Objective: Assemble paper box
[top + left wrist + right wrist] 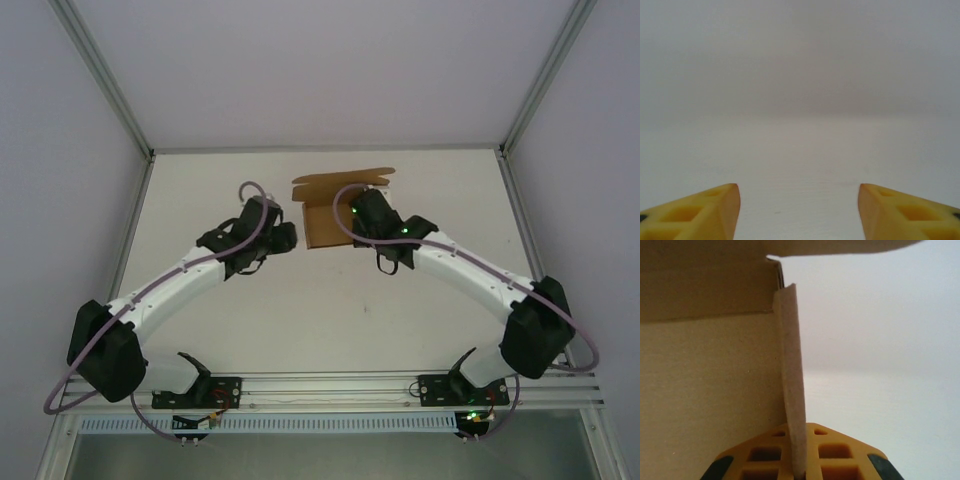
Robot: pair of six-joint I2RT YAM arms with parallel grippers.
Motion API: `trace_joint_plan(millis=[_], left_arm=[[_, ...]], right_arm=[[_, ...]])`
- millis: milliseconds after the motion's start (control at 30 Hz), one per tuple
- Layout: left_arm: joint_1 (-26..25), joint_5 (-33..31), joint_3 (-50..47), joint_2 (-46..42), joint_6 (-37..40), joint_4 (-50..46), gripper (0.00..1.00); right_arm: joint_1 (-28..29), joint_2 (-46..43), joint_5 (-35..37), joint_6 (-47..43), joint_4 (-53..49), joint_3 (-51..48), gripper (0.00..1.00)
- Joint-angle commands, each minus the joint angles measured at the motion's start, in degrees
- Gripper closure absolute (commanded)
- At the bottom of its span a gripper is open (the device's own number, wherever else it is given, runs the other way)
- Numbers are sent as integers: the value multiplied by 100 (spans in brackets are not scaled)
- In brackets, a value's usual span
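Observation:
The paper box point(322, 218) is plain brown cardboard held up in the air by my right gripper over the far middle of the white table point(330, 300), with a flap point(345, 183) spread behind it. My right gripper point(353, 214) sits at its right side. In the right wrist view the right gripper point(799, 434) is shut on the thin upright edge of a wall of the paper box point(710, 390). My left gripper point(287, 237) hangs just left of the box, apart from it. In the left wrist view the left gripper point(799, 192) is open, its yellow fingers point(715, 212) wide apart over bare table.
Grey walls and aluminium frame posts point(130, 110) enclose the table on the left, back and right. A metal rail point(330, 385) carrying both arm bases runs along the near edge. Bare table lies between the arms and in front of the box.

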Motion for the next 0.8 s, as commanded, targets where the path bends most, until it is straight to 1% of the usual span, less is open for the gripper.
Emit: trace_joint_plan(millis=[0, 67, 133, 200, 267, 333, 433, 500, 567, 633, 700, 733, 767], left_arm=[[391, -975, -157, -454, -755, -1096, 34], [561, -1036, -279, -642, -760, -1287, 27], [591, -1062, -371, -806, -723, -1304, 24], [598, -925, -413, -894, -613, -1250, 15], [599, -790, -424, -902, -500, -1184, 10], [598, -686, -425, -860, -455, -1141, 8], [595, -392, -487, -820, -299, -883, 3], [589, -71, -582, -814, -191, -603, 0], [590, 257, -669, -845, -43, -326, 0], [586, 625, -751, -888, 126, -59, 0], [564, 839, -769, -893, 215, 85, 0], [556, 902, -757, -879, 260, 133, 0], [542, 945, -745, -860, 301, 162, 0]], right_arm=[[-73, 361, 437, 376, -863, -66, 100], [-72, 594, 99, 478, -690, -179, 100], [-74, 929, -122, 619, -607, -213, 100], [-62, 1315, -189, 765, -673, -167, 100], [-52, 1644, -300, 896, -807, -70, 100], [-28, 1879, -319, 1021, -919, 13, 100], [-10, 2020, -323, 1162, -945, 16, 100], [-16, 2058, -362, 1179, -921, -2, 94], [9, 2045, -485, 1034, -797, -52, 86], [13, 1929, -561, 1037, -707, -122, 74], [16, 1712, -574, 1000, -617, -187, 60], [12, 1583, -556, 996, -592, -208, 56], [16, 1451, -557, 969, -550, -228, 54]])
